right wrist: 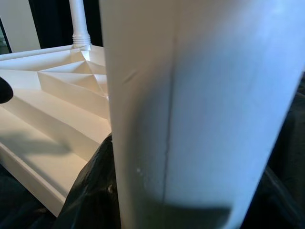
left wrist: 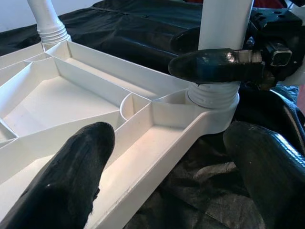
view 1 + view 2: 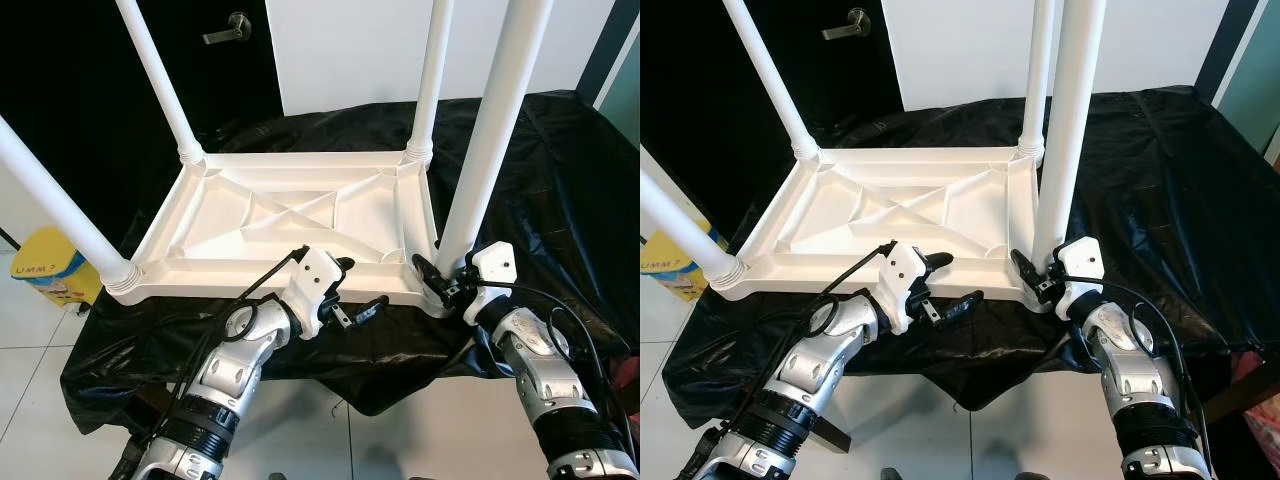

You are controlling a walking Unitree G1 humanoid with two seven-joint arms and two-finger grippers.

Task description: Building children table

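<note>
The white plastic children's table [image 3: 290, 215] lies upside down on a crinkly black sheet [image 3: 560, 190], its ribbed underside up and four round legs cut off at the top. At about 4 o'clock, the right gripper [image 3: 437, 281] squeezes the near white leg [image 3: 490, 140], probably at its base. The left gripper [image 3: 352, 290] hangs open at the near edge, around 6 o'clock.

Head stereo looking down, wrist views close on table leg [image 1: 190, 105]

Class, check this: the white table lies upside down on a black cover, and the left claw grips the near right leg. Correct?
Not quite. The right claw, not the left, grips the near right leg at its base, as the left wrist view shows. The white table does lie upside down on the black cover.
</note>
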